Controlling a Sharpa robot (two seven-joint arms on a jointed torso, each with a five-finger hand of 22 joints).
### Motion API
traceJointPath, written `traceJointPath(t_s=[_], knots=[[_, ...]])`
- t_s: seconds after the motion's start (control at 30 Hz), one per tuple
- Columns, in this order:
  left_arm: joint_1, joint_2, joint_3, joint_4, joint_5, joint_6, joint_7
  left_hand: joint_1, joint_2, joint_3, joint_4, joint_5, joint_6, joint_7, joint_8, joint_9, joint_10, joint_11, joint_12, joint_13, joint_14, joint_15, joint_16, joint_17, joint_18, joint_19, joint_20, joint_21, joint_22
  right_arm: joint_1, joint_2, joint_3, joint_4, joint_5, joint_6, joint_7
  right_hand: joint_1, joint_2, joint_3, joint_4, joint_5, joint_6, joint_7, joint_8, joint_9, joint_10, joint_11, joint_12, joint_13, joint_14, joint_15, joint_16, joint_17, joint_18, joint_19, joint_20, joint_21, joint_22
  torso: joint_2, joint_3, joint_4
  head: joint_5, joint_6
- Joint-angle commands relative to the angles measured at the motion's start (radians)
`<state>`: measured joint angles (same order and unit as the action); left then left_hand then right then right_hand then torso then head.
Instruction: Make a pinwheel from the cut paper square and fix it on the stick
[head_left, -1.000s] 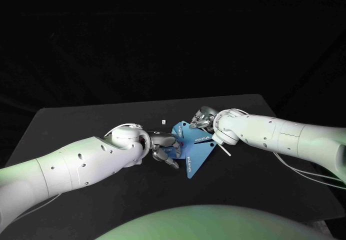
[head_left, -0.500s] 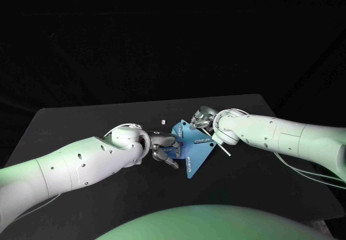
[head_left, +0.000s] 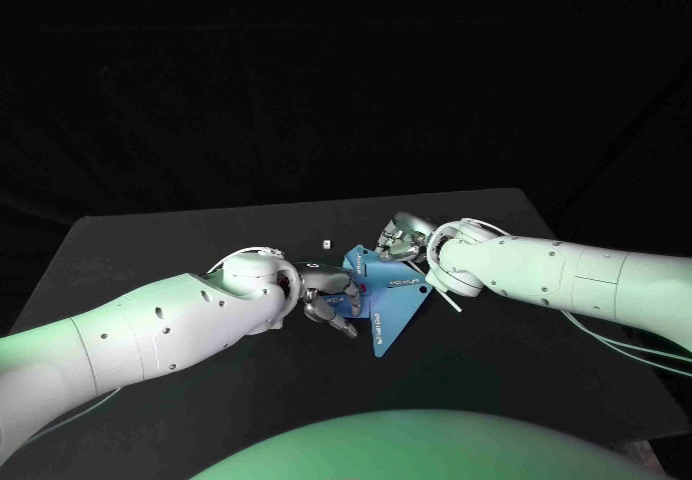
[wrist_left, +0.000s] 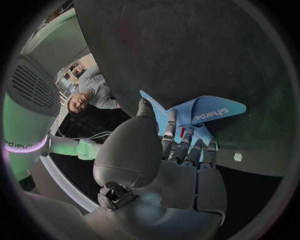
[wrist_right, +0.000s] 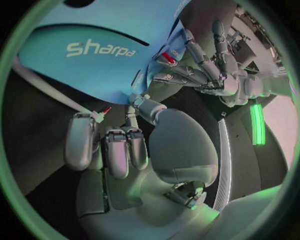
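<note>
Fixing judged under way: paper square (head_left: 387, 305) at frame centre is pressed by left hand (head_left: 326, 301), fingers (wrist_left: 185, 145) together; paper flap, pinched by right hand (head_left: 404, 240), needs centring next.

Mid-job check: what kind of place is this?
Probably a robotics lab or demo bench: black table, dark backdrop, and Sharpa-branded blue paper between the left robot hand and right robot hand.

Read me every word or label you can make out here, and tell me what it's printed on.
"Sharpa": white print on the blue paper, right wrist view.
"Sharpa": white print on the paper's lifted flap, left wrist view.
Head view: white print lines on the paper, too small to read.
</note>
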<state>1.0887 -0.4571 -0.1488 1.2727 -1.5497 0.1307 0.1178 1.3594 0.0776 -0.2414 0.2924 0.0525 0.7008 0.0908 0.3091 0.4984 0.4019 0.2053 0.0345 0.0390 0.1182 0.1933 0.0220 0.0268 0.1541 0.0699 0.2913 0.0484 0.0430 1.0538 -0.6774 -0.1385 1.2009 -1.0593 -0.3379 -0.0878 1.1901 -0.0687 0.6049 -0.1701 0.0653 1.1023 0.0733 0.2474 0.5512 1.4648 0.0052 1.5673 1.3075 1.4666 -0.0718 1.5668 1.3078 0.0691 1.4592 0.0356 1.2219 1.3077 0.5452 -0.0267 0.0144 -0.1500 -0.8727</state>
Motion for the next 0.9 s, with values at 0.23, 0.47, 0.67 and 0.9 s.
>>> traceJointPath(t_s=[0.23, 0.47, 0.67, 0.9], knots=[[-0.005, -0.005, -0.004, -0.003, -0.004, 0.045, -0.019, 0.000, 0.012, -0.007, -0.001, -0.005, 0.009, 0.000, -0.009, -0.005, -0.009, 0.005, 0.004, 0.001, 0.001, 0.001, 0.000, 0.002, 0.008, -0.003, 0.001, 0.004, 0.001, -0.010, -0.037, -0.002, 0.081, -0.382, -0.095, 0.041, -0.009, -0.007, 0.002, -0.013, -0.008, 0.012, -0.006, 0.009, 0.004, 0.106, -0.011, 0.003, 0.263, 0.104, 0.000, 0.004, 0.263, -0.001, 0.007, 0.000, 0.014, 0.120, 0.000, 0.0000, -0.0001, -0.003, 0.000], [-0.006, -0.007, -0.004, -0.002, -0.003, 0.043, -0.018, 0.003, 0.015, -0.013, -0.001, -0.005, 0.008, -0.005, -0.018, -0.013, -0.009, 0.008, 0.004, 0.001, 0.010, 0.003, 0.003, 0.004, 0.007, -0.001, 0.001, 0.006, 0.002, -0.025, -0.061, -0.002, 0.133, -0.516, -0.126, 0.039, -0.011, -0.010, 0.003, -0.016, -0.008, 0.014, -0.007, 0.010, 0.005, 0.106, -0.012, 0.003, 0.263, 0.104, 0.001, 0.004, 0.263, -0.001, 0.008, 0.000, 0.016, 0.121, 0.000, -0.0001, 0.0003, -0.005, 0.000], [-0.006, -0.009, -0.004, -0.002, -0.002, 0.039, -0.017, 0.006, 0.018, -0.019, -0.001, -0.005, 0.010, -0.008, -0.024, -0.020, -0.009, 0.011, 0.005, 0.001, 0.037, 0.005, 0.009, 0.010, 0.006, 0.002, 0.001, 0.007, 0.003, -0.041, -0.074, -0.003, 0.158, -0.578, -0.145, 0.037, -0.012, -0.012, 0.005, -0.018, -0.008, 0.016, -0.007, 0.010, 0.005, 0.106, -0.012, 0.003, 0.263, 0.104, 0.001, 0.004, 0.263, -0.002, 0.008, 0.001, 0.016, 0.121, 0.000, 0.0000, 0.0006, -0.004, 0.000], [-0.006, -0.014, -0.004, -0.001, 0.000, 0.011, -0.003, 0.016, 0.020, -0.026, -0.001, -0.005, 0.012, -0.014, -0.036, -0.033, -0.045, 0.017, 0.001, -0.002, 0.041, 0.009, 0.012, 0.012, 0.003, 0.004, 0.001, 0.009, 0.004, -0.053, -0.083, -0.003, 0.181, -0.612, -0.162, 0.033, -0.013, -0.013, 0.005, -0.019, -0.008, 0.016, -0.007, 0.010, 0.005, 0.106, -0.012, 0.003, 0.263, 0.104, 0.001, 0.004, 0.263, -0.002, 0.009, 0.001, 0.018, 0.122, 0.000, 0.0002, -0.0001, -0.004, 0.000]])
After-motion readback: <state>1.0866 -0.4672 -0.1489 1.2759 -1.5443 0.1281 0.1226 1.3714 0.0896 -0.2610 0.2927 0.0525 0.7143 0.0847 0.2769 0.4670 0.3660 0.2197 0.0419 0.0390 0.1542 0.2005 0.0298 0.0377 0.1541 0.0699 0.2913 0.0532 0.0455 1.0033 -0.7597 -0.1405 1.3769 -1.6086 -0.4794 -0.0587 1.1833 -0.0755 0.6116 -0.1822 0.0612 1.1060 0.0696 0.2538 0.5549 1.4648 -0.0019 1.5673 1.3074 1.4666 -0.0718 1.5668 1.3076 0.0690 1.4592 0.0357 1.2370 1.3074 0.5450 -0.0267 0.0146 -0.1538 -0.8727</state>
